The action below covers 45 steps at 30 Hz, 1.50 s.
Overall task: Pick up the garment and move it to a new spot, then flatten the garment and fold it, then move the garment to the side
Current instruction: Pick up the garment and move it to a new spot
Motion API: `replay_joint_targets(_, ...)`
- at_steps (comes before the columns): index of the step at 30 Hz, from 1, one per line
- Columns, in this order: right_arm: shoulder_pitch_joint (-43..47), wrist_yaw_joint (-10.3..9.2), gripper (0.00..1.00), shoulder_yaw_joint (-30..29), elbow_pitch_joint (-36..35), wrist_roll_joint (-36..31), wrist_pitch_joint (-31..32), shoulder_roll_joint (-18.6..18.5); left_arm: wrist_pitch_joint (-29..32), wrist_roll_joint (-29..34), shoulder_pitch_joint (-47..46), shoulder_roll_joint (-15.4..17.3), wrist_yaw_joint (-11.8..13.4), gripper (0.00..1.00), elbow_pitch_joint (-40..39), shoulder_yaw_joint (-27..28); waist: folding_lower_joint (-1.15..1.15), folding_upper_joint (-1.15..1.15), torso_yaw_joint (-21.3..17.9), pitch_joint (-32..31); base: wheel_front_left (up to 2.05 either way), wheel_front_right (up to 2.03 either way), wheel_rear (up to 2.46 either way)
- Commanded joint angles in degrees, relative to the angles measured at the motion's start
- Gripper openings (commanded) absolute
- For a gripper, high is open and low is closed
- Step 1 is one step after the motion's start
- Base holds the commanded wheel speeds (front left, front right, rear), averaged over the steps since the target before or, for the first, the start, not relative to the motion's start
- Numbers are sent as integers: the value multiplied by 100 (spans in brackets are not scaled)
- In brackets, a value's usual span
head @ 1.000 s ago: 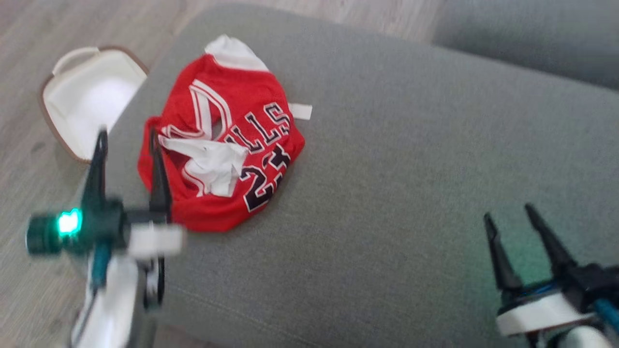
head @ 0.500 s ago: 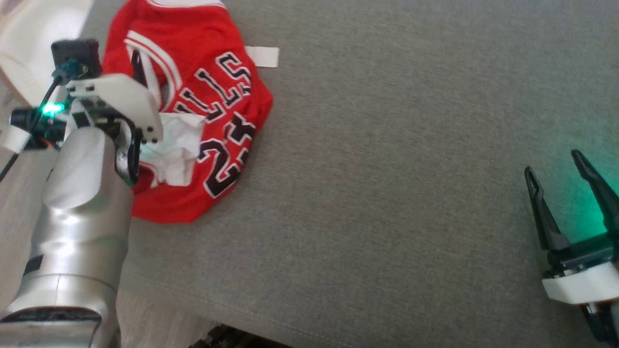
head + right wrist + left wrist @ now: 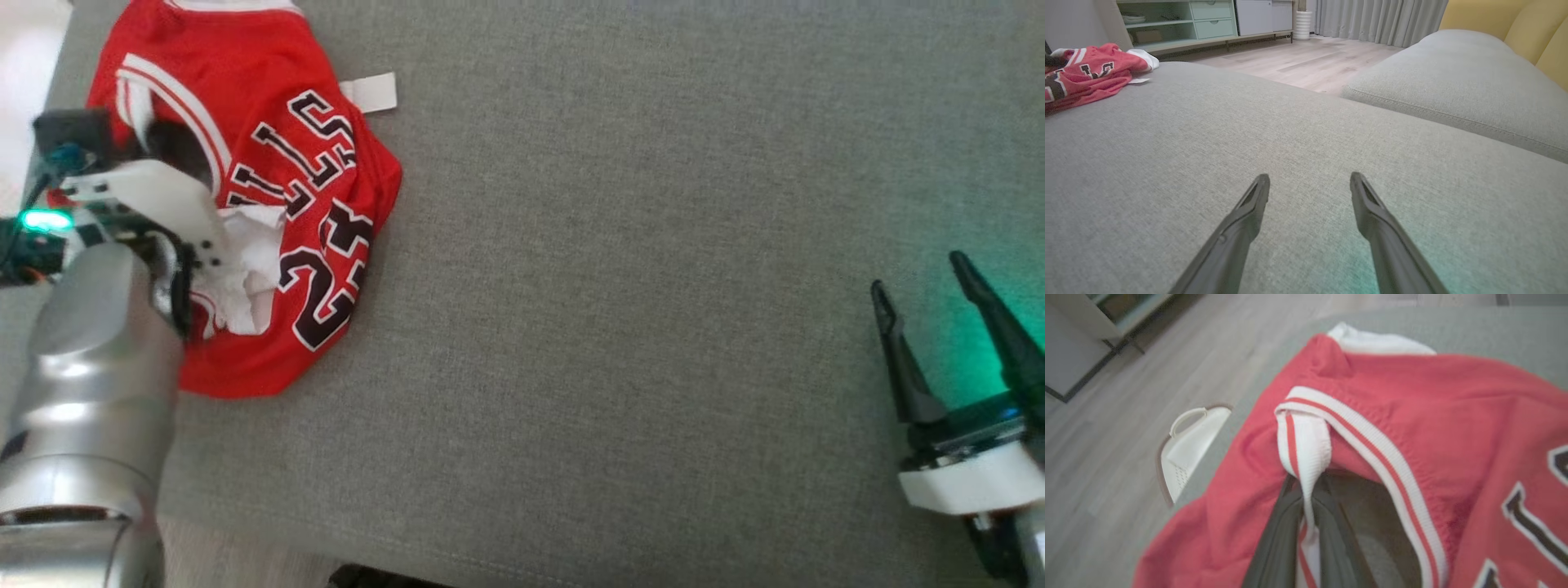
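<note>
Foreground, right: the right gripper (image 3: 916,273) stands over a bare stretch of the grey cushion (image 3: 612,327). Its two dark fingers (image 3: 1241,228) are spread apart with nothing between them.

Foreground, left: the silver forearm (image 3: 90,392) of the left arm reaches up the head view to the garment (image 3: 237,82). In the left wrist view the left gripper (image 3: 1307,498) is closed, pinching a white strap (image 3: 1302,445) with a red stripe, part of the garment's trim.

Middle ground: the garment, a red jersey with white trim and dark lettering, lies crumpled on the cushion's left part, near its edge and well apart from the right gripper. A white label (image 3: 369,91) sticks out from it onto the cushion.

Background: a white basket (image 3: 1188,445) sits on the wooden floor (image 3: 1310,61) just beside the cushion. In the right wrist view a second grey cushion (image 3: 1453,81) lies off to the right. Beyond both are a pale green cabinet (image 3: 1208,20) and grey curtains (image 3: 1380,20).
</note>
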Motion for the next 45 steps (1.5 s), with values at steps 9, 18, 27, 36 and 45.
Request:
replay_joint_targets(9, -236, 37, 100, 483, 179, 37, -61, 588, -1194, 637, -869, 725, -14, 0, -473, -540, 1, 0, -379, -1145, 0, 0, 0)
replay_joint_targets(18, 78, 37, 100, 510, 321, 76, -61, 1416, -1381, 996, -1193, 855, -451, 0, -1721, -1155, 1, 0, -1622, -2391, 0, 0, 0)
replay_joint_targets(27, 266, 37, 100, 536, 327, 67, -61, 1663, -756, 812, -878, 639, -644, 0, -3094, -1497, 1, 0, -2916, -2746, 0, 0, 0)
replay_joint_targets(36, 178, 37, 100, 532, 263, 111, -61, 1733, -468, 466, 425, 24, -675, 0, -3534, -2011, 1, 0, -3590, -2236, 0, 0, 0)
replay_joint_targets(45, -116, 37, 100, 625, 362, 146, -61, 1797, -1152, 470, 1425, -556, -397, 7, -2499, -2508, 1, 0, -3711, -1623, 0, 0, 0)
